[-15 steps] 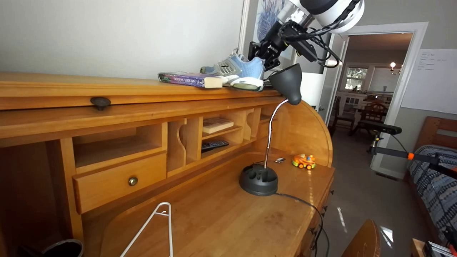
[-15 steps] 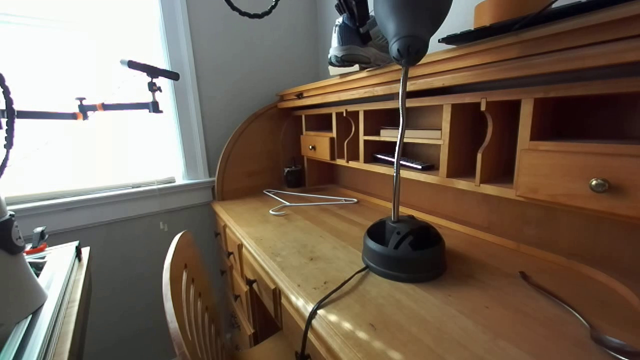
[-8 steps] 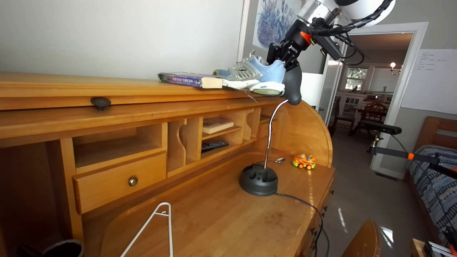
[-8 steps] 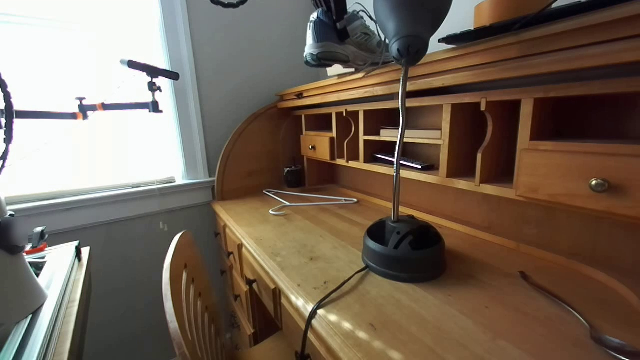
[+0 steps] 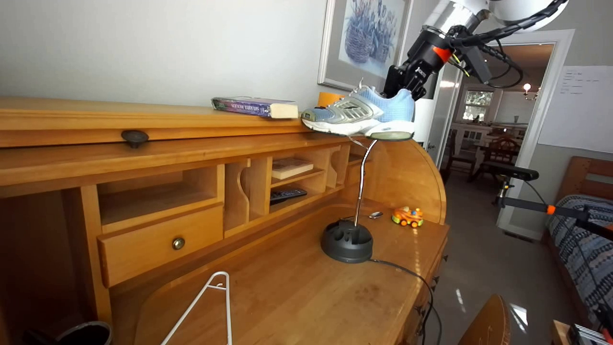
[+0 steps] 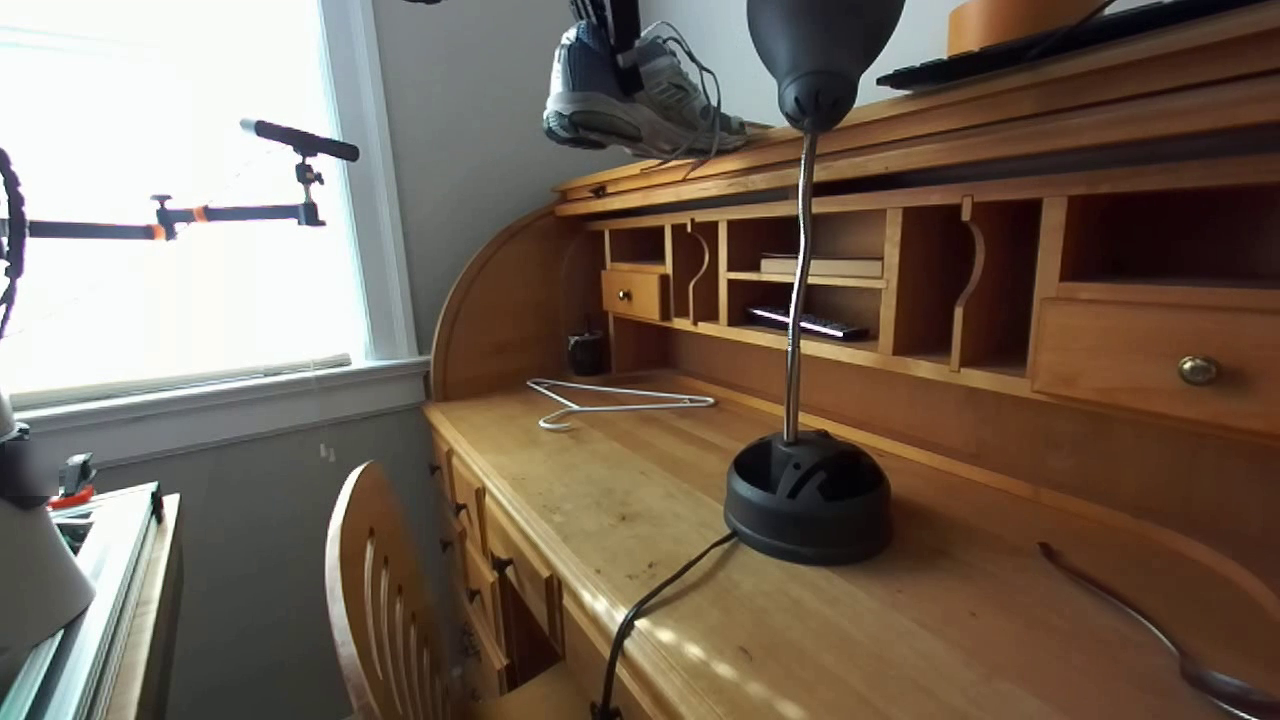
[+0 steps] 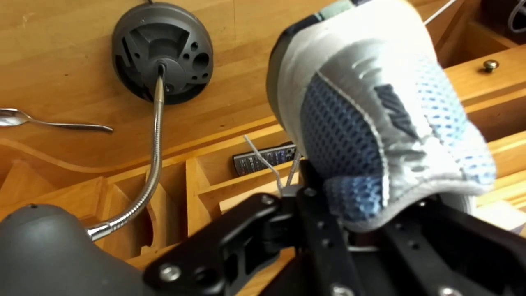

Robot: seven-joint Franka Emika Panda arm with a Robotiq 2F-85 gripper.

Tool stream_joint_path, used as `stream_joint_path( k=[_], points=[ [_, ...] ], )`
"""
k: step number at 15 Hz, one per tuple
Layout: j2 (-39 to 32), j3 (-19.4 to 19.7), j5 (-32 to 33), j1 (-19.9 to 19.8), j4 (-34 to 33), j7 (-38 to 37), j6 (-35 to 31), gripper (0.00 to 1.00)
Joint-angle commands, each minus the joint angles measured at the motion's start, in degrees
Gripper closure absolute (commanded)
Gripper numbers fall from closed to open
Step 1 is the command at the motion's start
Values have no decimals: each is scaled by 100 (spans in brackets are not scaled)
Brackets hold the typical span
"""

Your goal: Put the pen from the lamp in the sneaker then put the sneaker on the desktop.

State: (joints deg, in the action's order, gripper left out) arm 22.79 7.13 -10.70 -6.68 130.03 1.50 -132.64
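Note:
The grey-blue sneaker (image 5: 383, 112) with white sole hangs in the air beside the upper shelf, toe near the shelf edge. It also shows in an exterior view (image 6: 650, 105) with loose laces dangling. My gripper (image 7: 361, 201) is shut on the sneaker's heel collar, one finger outside and one inside the opening. The black lamp (image 6: 808, 500) stands on the wooden desktop (image 6: 640, 480); its shade (image 6: 825, 60) is close to the sneaker, partly hidden behind it in an exterior view. The lamp base (image 7: 162, 53) shows holder slots. The pen is not visible; the sneaker's inside is mostly hidden.
A book (image 5: 256, 107) lies on the upper shelf, with a keyboard (image 6: 1000, 62) and an orange thing (image 6: 1020, 25) further along. A white hanger (image 6: 620, 402), a spoon (image 6: 1200, 670) and an orange toy car (image 5: 408, 217) are on the desktop. A chair (image 6: 385, 600) stands in front.
My gripper has carried the sneaker off the upper shelf, away from the book and out past the front edge. The lamp has not moved.

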Motion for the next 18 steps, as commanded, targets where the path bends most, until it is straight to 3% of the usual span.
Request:
stream_joint_path(
  k=[1, 5, 11, 18],
  points=[
    [289, 73, 71, 57, 341, 146, 364, 97],
    [163, 27, 124, 68, 618, 204, 387, 97],
    [-492, -78, -44, 289, 1172, 294, -823, 97],
    [-1642, -219, -27, 454, 1374, 191, -1964, 97]
  ],
)
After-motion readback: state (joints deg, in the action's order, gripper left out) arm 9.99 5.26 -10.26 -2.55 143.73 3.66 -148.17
